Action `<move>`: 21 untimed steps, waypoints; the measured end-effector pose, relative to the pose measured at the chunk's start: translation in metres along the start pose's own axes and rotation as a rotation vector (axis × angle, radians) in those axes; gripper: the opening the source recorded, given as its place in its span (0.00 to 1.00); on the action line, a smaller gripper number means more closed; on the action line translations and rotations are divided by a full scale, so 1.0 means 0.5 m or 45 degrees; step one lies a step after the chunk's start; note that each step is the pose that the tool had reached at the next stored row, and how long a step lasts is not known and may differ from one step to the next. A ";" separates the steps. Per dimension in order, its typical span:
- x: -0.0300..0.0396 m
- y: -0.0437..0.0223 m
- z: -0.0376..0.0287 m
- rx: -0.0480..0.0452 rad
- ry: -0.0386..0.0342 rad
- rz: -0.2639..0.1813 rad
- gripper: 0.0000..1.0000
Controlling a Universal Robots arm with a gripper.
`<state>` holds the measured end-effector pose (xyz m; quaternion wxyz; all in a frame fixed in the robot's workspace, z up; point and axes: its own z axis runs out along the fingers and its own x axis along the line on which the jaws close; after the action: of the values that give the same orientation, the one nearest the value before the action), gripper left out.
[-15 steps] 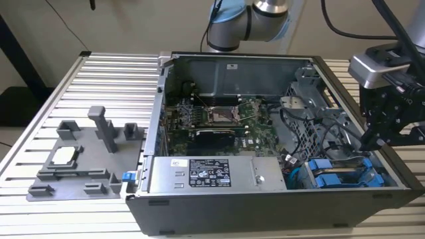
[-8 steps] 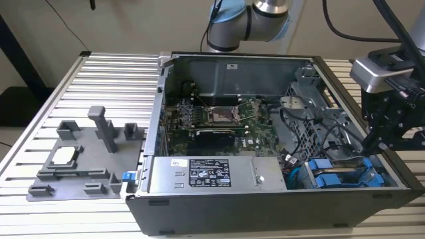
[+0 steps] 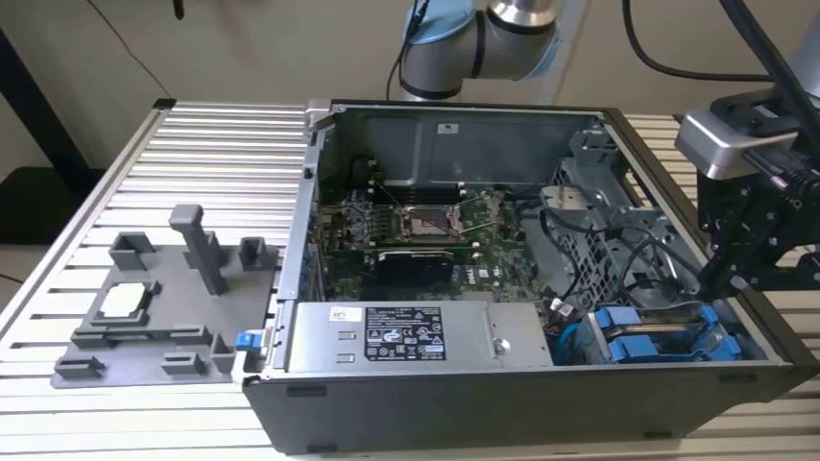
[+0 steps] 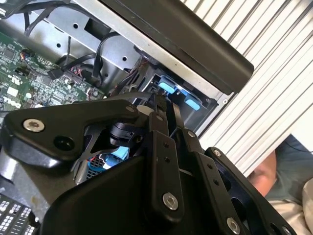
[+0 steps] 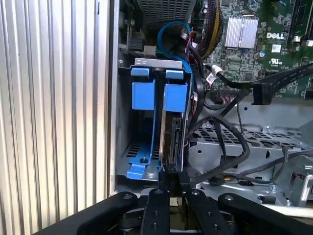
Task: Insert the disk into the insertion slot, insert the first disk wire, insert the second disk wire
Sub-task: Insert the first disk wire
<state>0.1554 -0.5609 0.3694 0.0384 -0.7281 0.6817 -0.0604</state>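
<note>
Slatted bench point(image 5: 49, 98), open case point(image 3: 513, 403); blue-framed disk point(image 5: 172, 142) upright in insertion slot point(image 5: 159, 62); end effector point(image 5: 174, 186) narrow, pinching black connector point(image 5: 172, 178)

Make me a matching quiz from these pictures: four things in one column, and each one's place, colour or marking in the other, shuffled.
Things:
1. disk
2. circuit board
3. grey stand
4. power supply

Descriptions:
a. green
b. on the slatted table, outside the computer case
c. inside the metal cage
d. bears a black and white sticker

Pairs: 1-c, 2-a, 3-b, 4-d
</note>
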 end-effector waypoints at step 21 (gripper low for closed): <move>-0.004 0.028 0.032 0.022 -0.0041 0.037 0.19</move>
<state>0.1438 -0.5603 0.3518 0.0465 -0.7180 0.6915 -0.0645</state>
